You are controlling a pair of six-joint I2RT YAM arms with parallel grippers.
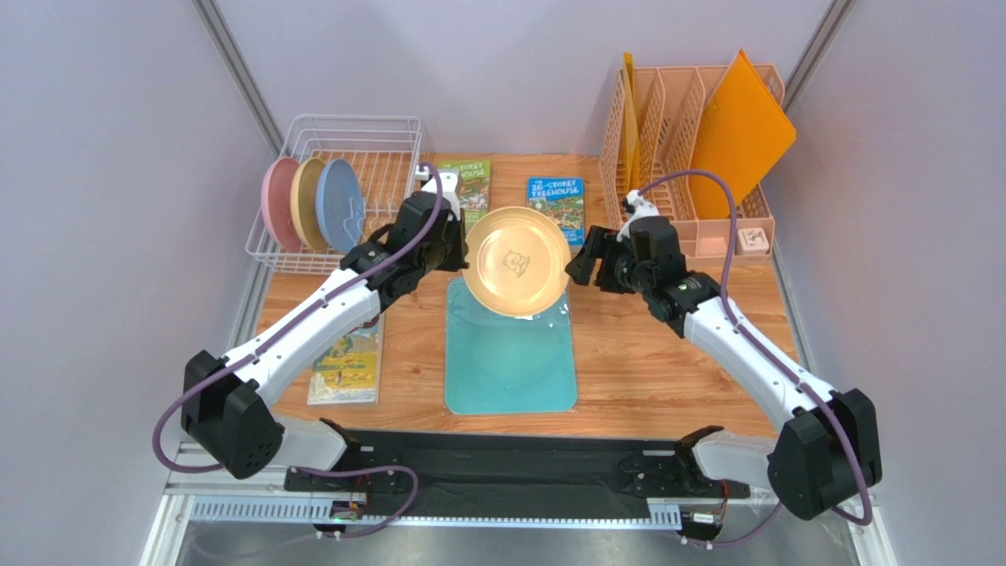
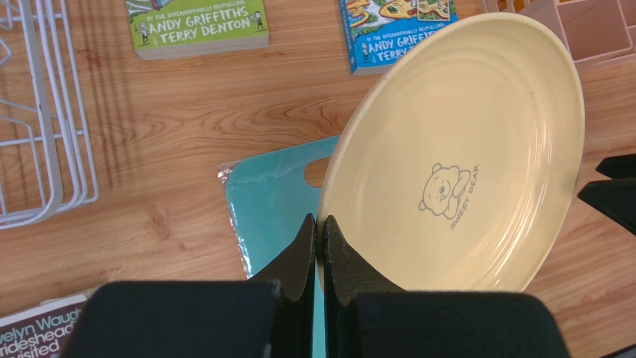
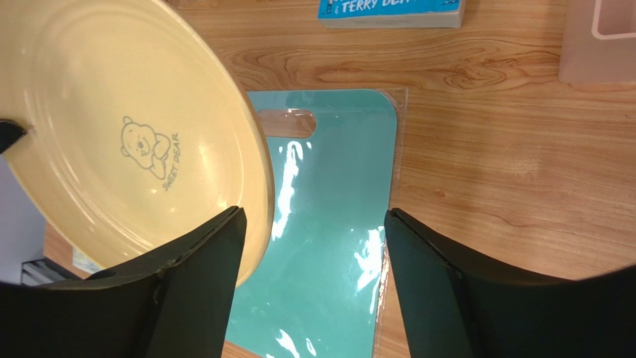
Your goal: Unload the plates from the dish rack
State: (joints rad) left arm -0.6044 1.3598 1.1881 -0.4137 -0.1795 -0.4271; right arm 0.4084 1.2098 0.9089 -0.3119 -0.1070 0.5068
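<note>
My left gripper (image 1: 463,262) is shut on the left rim of the pale yellow plate (image 1: 516,261) and holds it tilted above the far end of the teal cutting board (image 1: 510,354). The plate shows a bear print in the left wrist view (image 2: 463,156) and the right wrist view (image 3: 127,142). My right gripper (image 1: 581,262) is open just right of the plate's rim, with nothing between its fingers. The pink (image 1: 279,203), cream-tan (image 1: 307,203) and blue (image 1: 340,205) plates stand on edge in the white wire dish rack (image 1: 378,153) at the back left.
A peach file organizer (image 1: 697,142) with an orange sheet stands at the back right. Two books (image 1: 464,186) (image 1: 556,203) lie behind the plate; another book (image 1: 348,360) lies under the left arm. A small white block (image 1: 753,241) sits by the organizer.
</note>
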